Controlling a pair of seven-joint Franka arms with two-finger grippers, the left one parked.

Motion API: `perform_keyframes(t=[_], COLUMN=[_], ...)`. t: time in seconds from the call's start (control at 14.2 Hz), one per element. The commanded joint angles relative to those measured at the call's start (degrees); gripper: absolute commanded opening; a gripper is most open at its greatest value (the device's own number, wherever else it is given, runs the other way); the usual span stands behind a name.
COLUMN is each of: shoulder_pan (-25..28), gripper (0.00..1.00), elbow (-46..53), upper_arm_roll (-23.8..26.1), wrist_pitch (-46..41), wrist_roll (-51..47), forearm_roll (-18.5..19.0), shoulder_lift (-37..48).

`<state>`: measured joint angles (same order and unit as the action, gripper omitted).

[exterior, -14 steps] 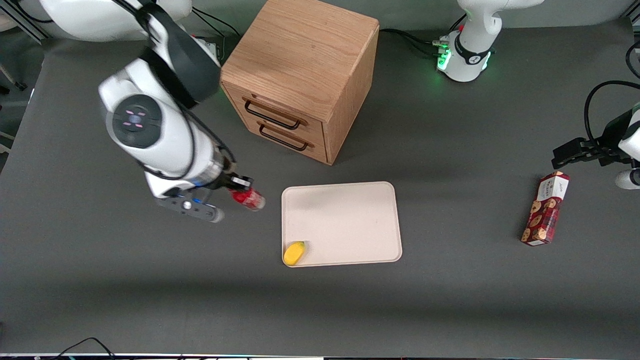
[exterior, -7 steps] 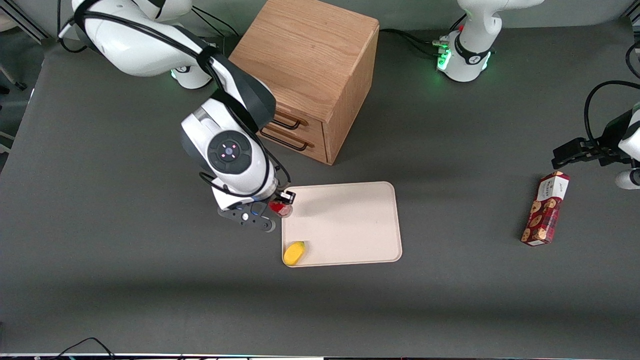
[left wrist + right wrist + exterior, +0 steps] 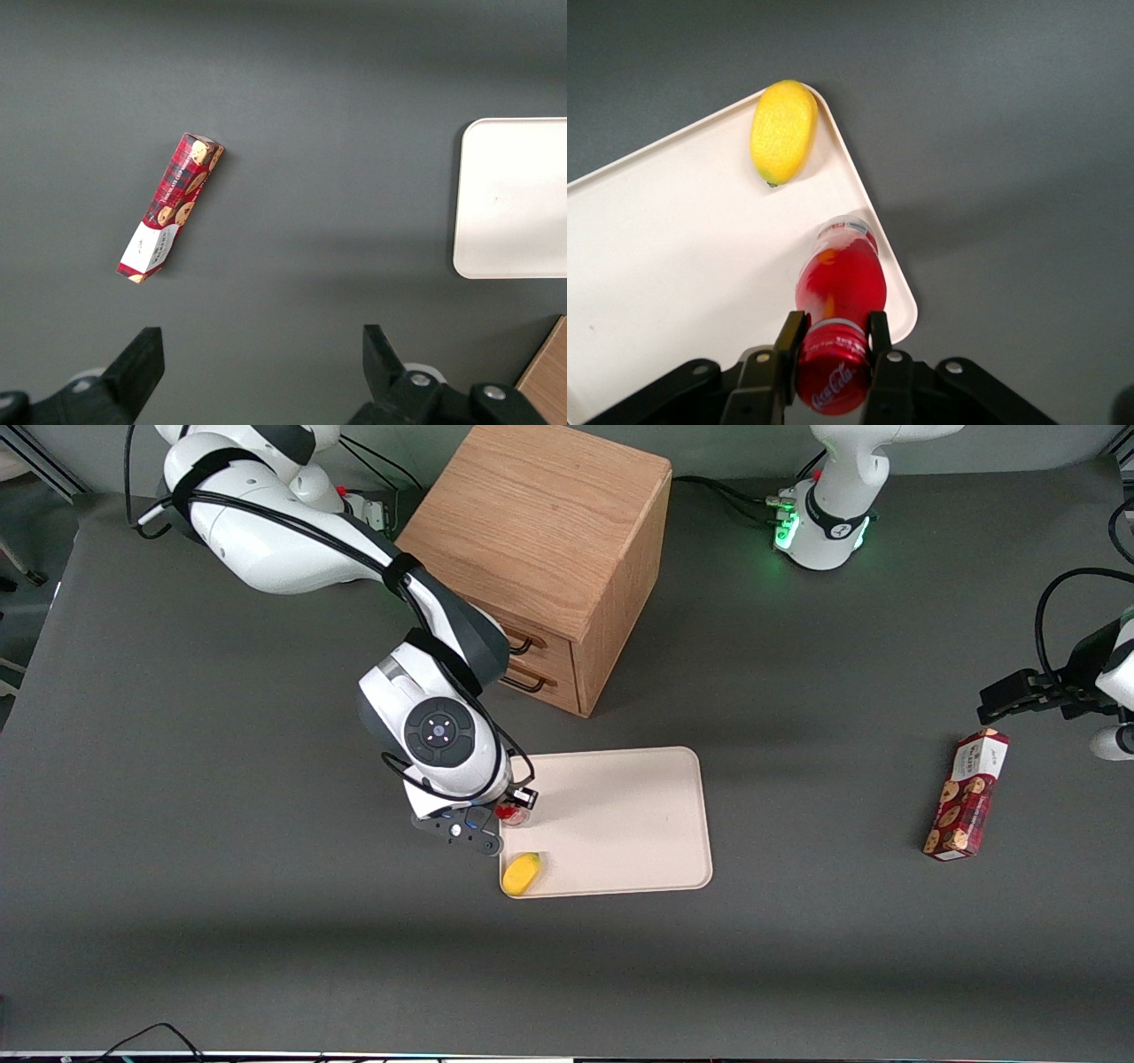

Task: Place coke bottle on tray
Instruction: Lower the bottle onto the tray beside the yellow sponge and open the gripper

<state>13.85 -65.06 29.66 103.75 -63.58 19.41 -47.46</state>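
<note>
My right gripper (image 3: pixel 514 808) is shut on the coke bottle (image 3: pixel 511 812), a small red bottle with a red cap and clear bottom. In the right wrist view the fingers (image 3: pixel 790 341) clamp its cap and the coke bottle (image 3: pixel 840 283) hangs upright over the tray's rim. The tray (image 3: pixel 620 824) is pale cream with rounded corners; it also shows in the right wrist view (image 3: pixel 673 274) and the left wrist view (image 3: pixel 514 199). The bottle is over the tray's edge toward the working arm's end. I cannot tell whether its bottom touches the tray.
A small yellow fruit (image 3: pixel 521 872) lies in the tray's corner nearest the front camera, close to the bottle; it shows in the wrist view too (image 3: pixel 784 131). A wooden two-drawer cabinet (image 3: pixel 540 558) stands farther back. A red cookie box (image 3: pixel 966 794) lies toward the parked arm's end.
My gripper has carried the bottle from the bare table toward the tray and now holds it over the tray's edge, lower and nearer the yellow fruit.
</note>
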Motion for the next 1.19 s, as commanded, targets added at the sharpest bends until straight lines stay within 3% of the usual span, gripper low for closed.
perform_keyframes(t=[0.0,0.42,0.49,0.56,0.63,0.7,1.12], shoulder_pan=[1.01,1.09,1.10,1.10,1.10,1.10,0.75], gripper=[0.00,0.03,0.16,0.36,0.72,1.00,1.00], elbow=[2.48,2.31,2.31,2.39,2.31,2.31,2.31], upper_arm_roll=[-0.22,-0.22,-0.22,-0.22,-0.22,-0.22,-0.22], wrist_pitch=[0.75,0.84,0.84,0.84,0.84,0.84,-1.00], wrist_roll=[-2.16,-2.16,-2.16,-2.16,-1.82,-1.73,3.26], forearm_roll=[1.42,1.51,1.51,1.51,1.51,2.12,3.53], shoulder_lift=[-1.41,-2.29,-2.29,-2.38,-2.38,-2.38,-0.36])
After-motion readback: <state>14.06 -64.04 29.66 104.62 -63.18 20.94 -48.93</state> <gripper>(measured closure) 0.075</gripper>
